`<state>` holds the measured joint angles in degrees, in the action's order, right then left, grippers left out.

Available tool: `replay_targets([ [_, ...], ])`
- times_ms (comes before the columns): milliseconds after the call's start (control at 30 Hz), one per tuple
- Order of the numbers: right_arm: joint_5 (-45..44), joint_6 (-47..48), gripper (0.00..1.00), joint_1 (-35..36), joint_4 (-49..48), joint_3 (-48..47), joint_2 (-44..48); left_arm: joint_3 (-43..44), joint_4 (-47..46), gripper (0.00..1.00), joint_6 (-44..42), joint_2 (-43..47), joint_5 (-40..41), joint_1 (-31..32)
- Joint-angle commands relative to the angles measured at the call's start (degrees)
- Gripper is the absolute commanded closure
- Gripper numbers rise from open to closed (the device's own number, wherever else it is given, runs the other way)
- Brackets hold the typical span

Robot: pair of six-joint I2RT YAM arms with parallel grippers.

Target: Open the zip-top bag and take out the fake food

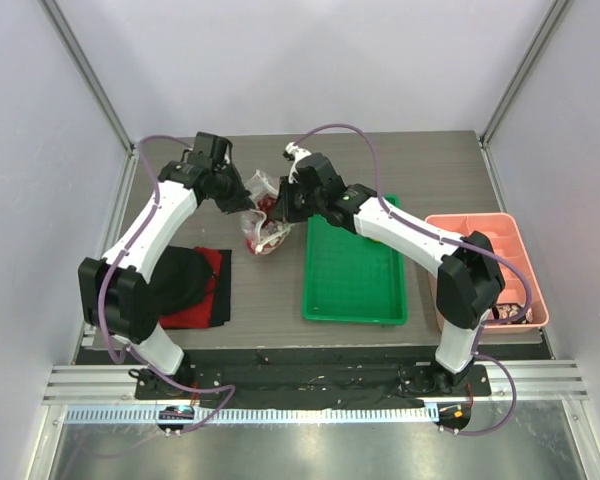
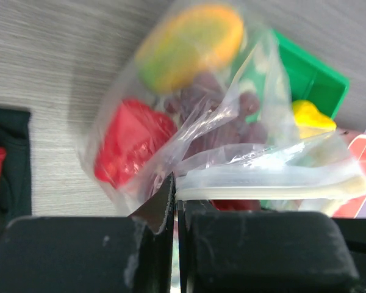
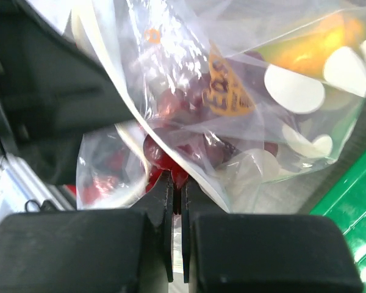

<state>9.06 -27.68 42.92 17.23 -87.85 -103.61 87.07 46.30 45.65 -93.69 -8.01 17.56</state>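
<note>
The clear polka-dot zip-top bag [image 1: 263, 232] hangs just above the table between both grippers. My left gripper [image 1: 246, 196] is shut on the bag's top edge by the white zip strip [image 2: 262, 183]; it also shows in the left wrist view [image 2: 174, 186]. My right gripper [image 1: 280, 207] is shut on the bag's plastic from the other side, seen in the right wrist view [image 3: 177, 182]. Inside the bag are a yellow piece [image 2: 192, 46], a glossy red piece [image 2: 131, 146] and a dark red grape cluster [image 2: 216, 107]. The grapes [image 3: 189, 101] and the yellow piece [image 3: 305, 49] also show in the right wrist view.
A green tray [image 1: 352, 270] lies right of the bag, under the right arm. A pink divided bin [image 1: 490, 265] stands at the far right with small dark lumps [image 1: 510, 312]. A red and black cloth [image 1: 195, 285] lies at the left, near the left arm.
</note>
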Motion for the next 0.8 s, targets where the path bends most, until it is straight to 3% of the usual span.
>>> replay_targets([
  [0,5.33,-1.23,0.99,-0.46,-6.15,0.84,5.26,1.09,0.71,1.00,-0.21,2.99,2.91,-2.35],
  [267,5.44,-12.91,0.98,-0.46,-8.36,-6.62,-1.48,-1.80,-3.32,1.00,3.65,4.39,-4.11,-2.01],
  [400,3.69,-18.11,0.99,-1.08,-8.53,-9.88,-2.73,-5.76,-5.35,1.00,4.19,6.85,-2.89,0.10],
  [600,5.09,-16.08,0.99,-2.48,-6.95,-9.71,1.38,-10.77,-5.79,1.00,3.75,10.10,0.36,0.02],
  [767,9.21,-23.72,0.99,-4.06,-9.23,-5.93,6.13,-8.76,-4.56,1.00,1.03,8.18,2.91,0.02],
])
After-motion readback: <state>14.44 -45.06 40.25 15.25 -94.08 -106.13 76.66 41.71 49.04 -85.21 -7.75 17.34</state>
